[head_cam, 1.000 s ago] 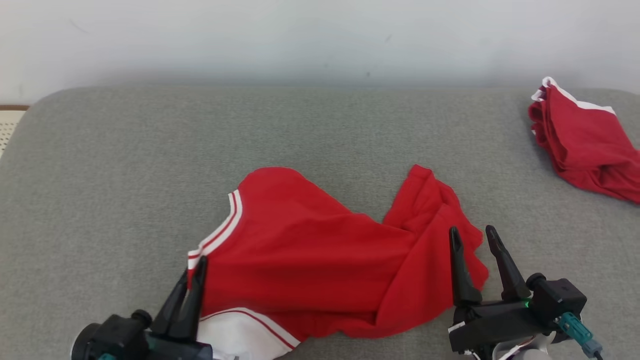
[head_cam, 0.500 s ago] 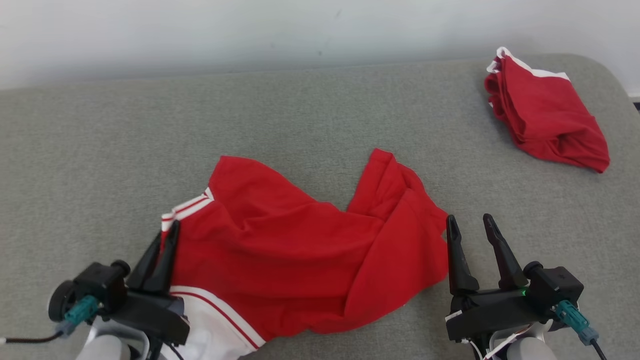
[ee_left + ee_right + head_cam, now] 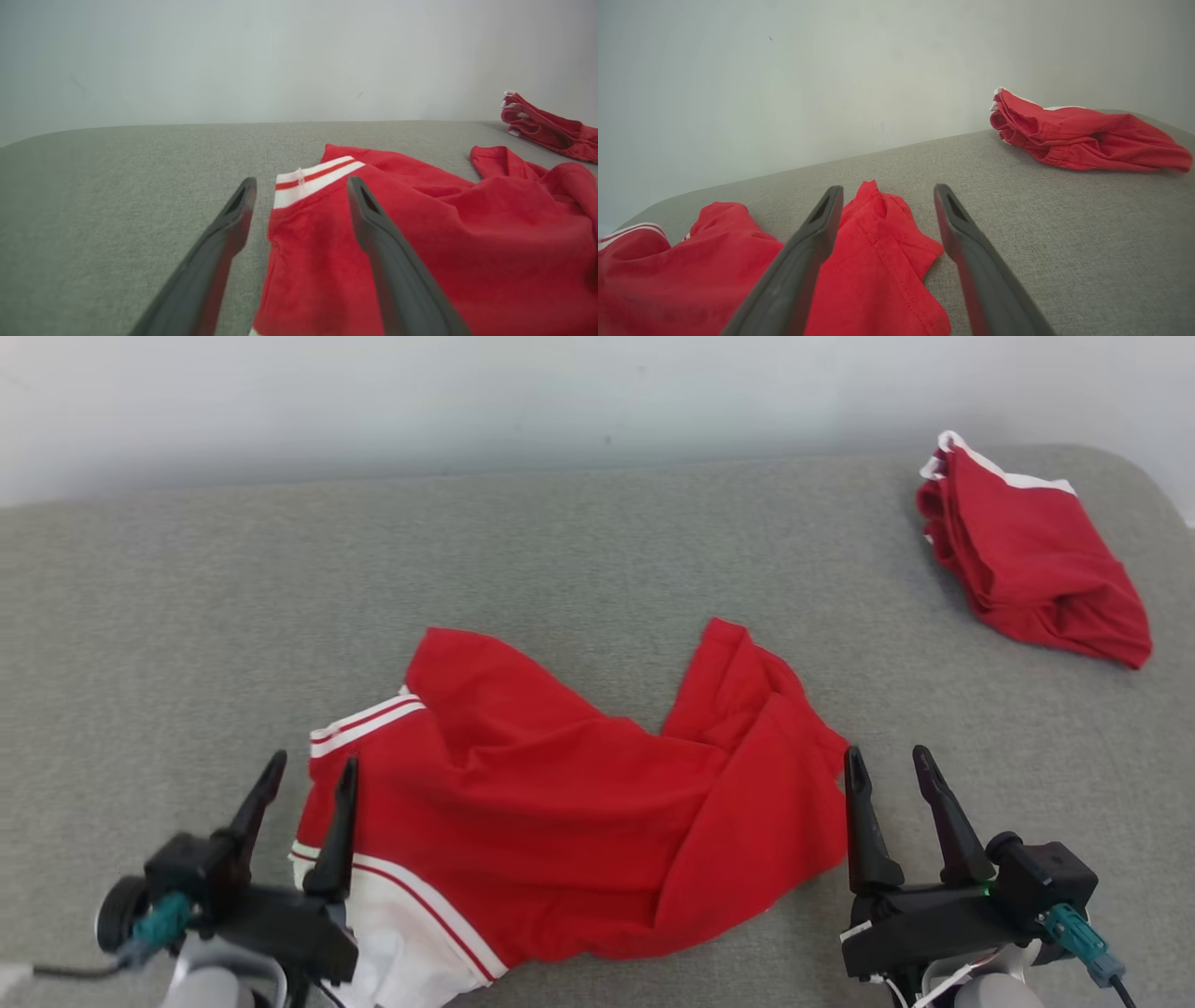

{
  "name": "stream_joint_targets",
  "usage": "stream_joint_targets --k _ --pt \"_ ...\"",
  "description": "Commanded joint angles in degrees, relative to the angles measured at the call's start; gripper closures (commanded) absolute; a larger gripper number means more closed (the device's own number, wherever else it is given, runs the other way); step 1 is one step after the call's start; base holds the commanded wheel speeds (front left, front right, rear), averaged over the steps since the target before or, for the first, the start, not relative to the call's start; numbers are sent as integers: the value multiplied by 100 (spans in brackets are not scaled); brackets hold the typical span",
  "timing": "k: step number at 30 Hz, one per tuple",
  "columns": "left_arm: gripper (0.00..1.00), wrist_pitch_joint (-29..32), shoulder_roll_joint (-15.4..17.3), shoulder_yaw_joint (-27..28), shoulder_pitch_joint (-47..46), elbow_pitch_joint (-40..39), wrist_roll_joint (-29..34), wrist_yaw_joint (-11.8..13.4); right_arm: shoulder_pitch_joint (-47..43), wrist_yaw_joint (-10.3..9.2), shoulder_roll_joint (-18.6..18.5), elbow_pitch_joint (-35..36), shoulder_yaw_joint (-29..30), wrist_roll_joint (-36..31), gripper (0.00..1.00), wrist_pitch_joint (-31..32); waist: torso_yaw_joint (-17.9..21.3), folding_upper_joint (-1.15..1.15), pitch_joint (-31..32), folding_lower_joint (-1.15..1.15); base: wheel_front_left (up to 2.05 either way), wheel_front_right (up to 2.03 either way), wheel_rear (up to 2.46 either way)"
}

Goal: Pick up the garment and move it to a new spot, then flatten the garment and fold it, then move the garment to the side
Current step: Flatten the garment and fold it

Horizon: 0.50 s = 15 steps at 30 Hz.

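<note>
- The garment (image 3: 579, 821) lies on the near middle of the couch (image 3: 560, 560), between the two claws.
- Its left edge sits under the left claw (image 3: 314, 761). That claw's inner finger is over the red cloth and its outer finger is over bare grey fabric.
- The left claw's fingers are spread wide and pinch nothing.
- The garment's right edge lies just beside the right claw (image 3: 887, 753). The inner finger stands at the cloth's border and the outer one over bare couch.
- The right claw is also spread wide and grips nothing.
- The garment is red and rumpled, with soft creases running across it.
- White bands with a red stripe trim its left end, and a white panel edged in red shows at the near left corner.
- A bunched flap of cloth points away from the robot at the right end.
- A second red garment (image 3: 1036, 569) with white trim lies in a heap at the far right of the couch, well apart.
- A pale wall (image 3: 560, 401) rises behind the couch.
</note>
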<state>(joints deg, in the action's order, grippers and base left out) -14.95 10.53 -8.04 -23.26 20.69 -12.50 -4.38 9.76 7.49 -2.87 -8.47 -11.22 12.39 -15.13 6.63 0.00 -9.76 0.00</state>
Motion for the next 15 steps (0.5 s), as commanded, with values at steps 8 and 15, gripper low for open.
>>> stream_joint_targets --k 8,15 --pt "0 -24 -407 170 1417 -980 -4 126 -256 1 -2 -35 61 -45 0 -7 -540 0 220 0 0 0 0" --pt "0 -21 -574 141 1949 -1046 -128 131 -271 1 -3 -55 55 -57 0 -8 -639 0 272 0 0 0 0"
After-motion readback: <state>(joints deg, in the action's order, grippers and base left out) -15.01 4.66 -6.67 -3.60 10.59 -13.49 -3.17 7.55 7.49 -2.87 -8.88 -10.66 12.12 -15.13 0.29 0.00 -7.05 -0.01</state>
